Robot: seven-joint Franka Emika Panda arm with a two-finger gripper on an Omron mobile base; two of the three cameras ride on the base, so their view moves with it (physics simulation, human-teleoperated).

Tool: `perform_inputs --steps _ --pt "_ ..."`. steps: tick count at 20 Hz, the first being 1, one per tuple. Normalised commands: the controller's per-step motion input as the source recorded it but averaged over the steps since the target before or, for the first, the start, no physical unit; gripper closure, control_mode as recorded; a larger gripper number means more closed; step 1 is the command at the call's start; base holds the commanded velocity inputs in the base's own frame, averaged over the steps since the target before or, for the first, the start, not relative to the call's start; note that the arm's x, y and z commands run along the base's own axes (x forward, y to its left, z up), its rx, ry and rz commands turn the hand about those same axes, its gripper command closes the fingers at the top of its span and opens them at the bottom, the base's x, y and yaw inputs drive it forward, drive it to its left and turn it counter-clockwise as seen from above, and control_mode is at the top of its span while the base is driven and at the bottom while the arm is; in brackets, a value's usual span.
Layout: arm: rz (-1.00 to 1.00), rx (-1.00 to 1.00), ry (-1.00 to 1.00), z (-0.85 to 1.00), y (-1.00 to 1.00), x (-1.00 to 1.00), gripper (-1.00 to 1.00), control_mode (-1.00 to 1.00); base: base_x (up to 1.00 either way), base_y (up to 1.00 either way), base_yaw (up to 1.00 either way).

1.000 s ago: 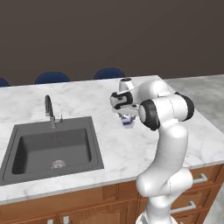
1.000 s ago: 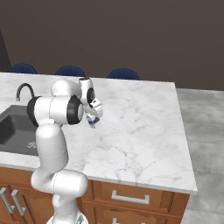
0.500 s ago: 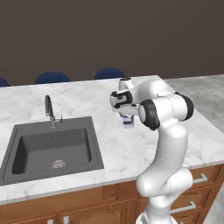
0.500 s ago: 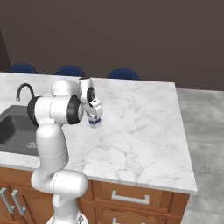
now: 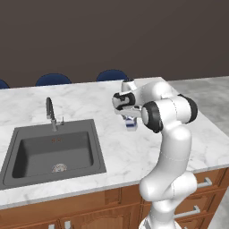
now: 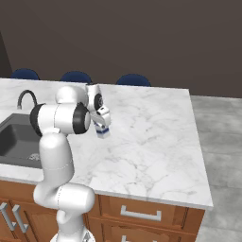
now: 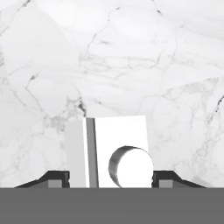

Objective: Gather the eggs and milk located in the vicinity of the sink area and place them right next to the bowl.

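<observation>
Milk (image 5: 130,124) mostly behind the tool (image 5: 130,117).

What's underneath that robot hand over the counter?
A small milk carton with a blue label, standing on the marble counter between the gripper's fingertips. Its base is hidden from above.

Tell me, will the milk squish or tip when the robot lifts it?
Probably not squish: the milk looks like a stiff, flat-sided carton. It might tip if bumped, being small and upright. The gripper has a finger on each side, so it should stay steady.

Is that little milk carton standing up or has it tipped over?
Upright. The milk carton stands on the marble counter with its blue label low, and the gripper open above it.
</observation>
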Motion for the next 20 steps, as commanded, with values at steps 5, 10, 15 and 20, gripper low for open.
perform_inputs --steps 5,10,15,20 --pt "0.05 0.04 -0.07 0.49 -0.15 -0.46 1.0 -1.0 0.0 0.0 0.0" --pt "0.09 0.05 -0.07 0.9 -0.03 -0.8 1.0 -1.0 0.0 0.0 0.0" --pt "0.11 0.06 -0.06 0.67 -0.02 -1.0 1.0 -1.0 0.0 0.0 0.0" --pt "0.16 0.01 -0.03 0.49 -0.19 -1.0 1.0 -1.0 0.0 0.0 0.0"
